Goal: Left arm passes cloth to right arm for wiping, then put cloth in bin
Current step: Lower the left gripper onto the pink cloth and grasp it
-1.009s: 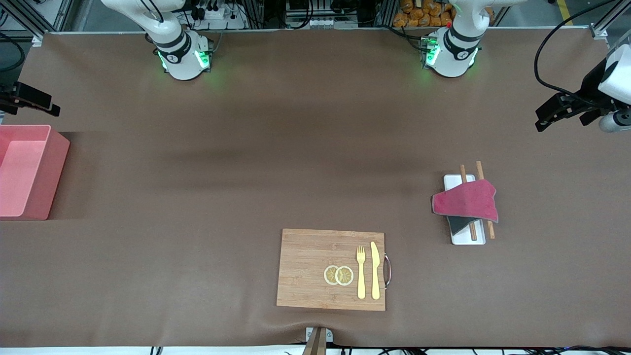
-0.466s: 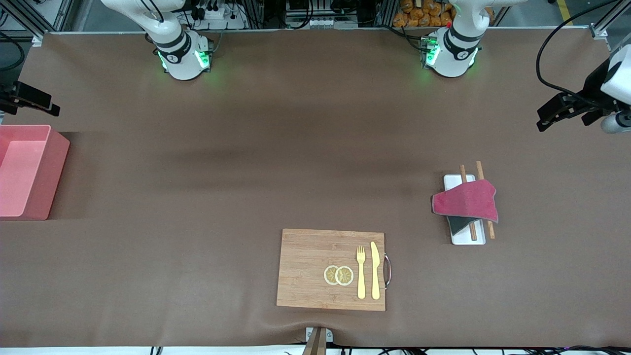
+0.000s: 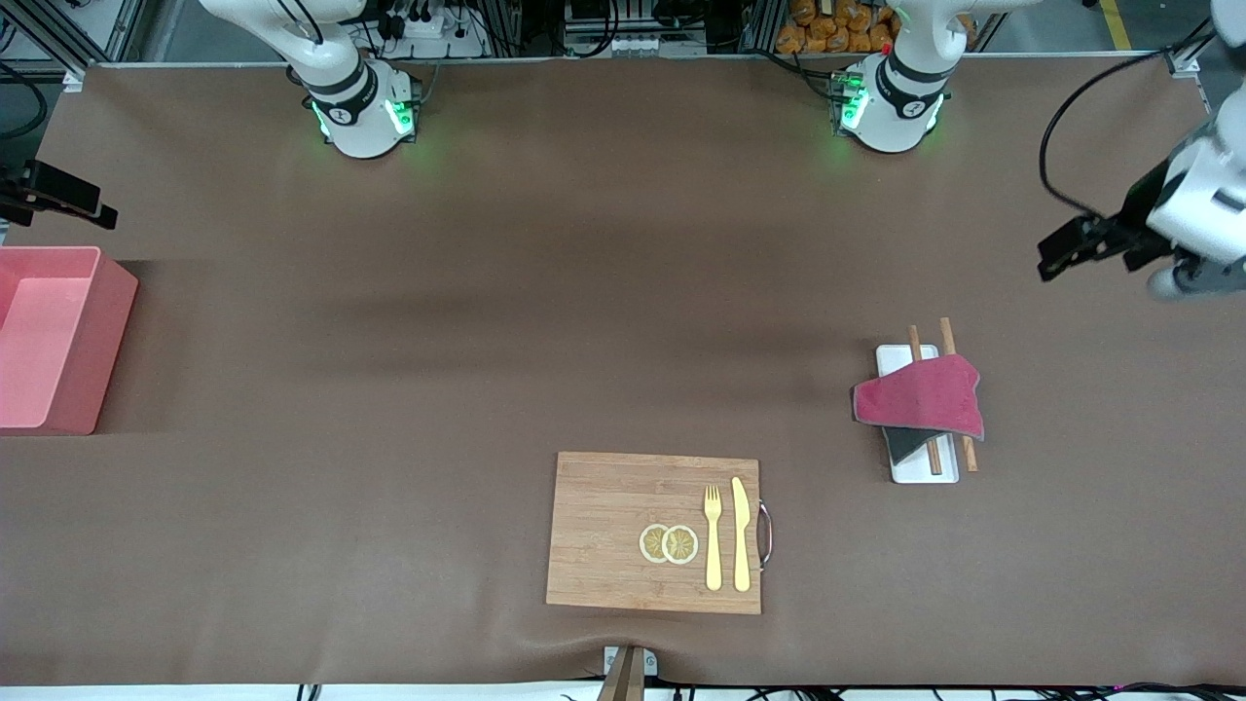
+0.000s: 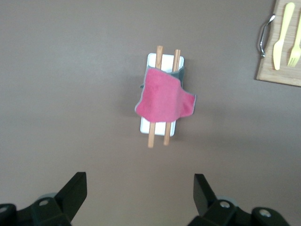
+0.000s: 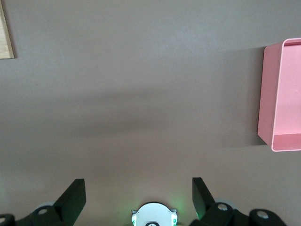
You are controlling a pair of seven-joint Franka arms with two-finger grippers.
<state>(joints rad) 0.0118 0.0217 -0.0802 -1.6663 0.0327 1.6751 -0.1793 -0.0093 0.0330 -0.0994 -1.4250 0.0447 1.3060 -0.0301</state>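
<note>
Progress: by my reading nothing is done yet; the cloth (image 3: 920,403) is ungrasped, so pickup, handover, wiping and binning all remain.
Cloth: draped crimson side up over two chopsticks (image 3: 956,393) and a flat white tray (image 3: 923,471), toward the left arm's end of the surface (image 3: 545,292), at about 2 o'clock from the wooden board (image 3: 623,531).
Left hand (image 4: 138,197): fingers spread wide, holding nothing, up in the air over bare surface at the left arm's end; on the front view's clock face the cloth sits at about 7 o'clock from it, well apart.
Right hand (image 5: 138,197): fingers wide, empty, waiting over bare surface at the right arm's end, near the bin (image 3: 54,336).
Bin: pink, tall-walled, nothing seen inside, at the edge of the right arm's end, roughly 9 o'clock from the cloth and well apart.
Board: carries a fork (image 3: 714,537), a knife (image 3: 741,534) and two lemon slices (image 3: 669,543).
Next, as I judge it: the left hand must come over the cloth and descend onto it.
</note>
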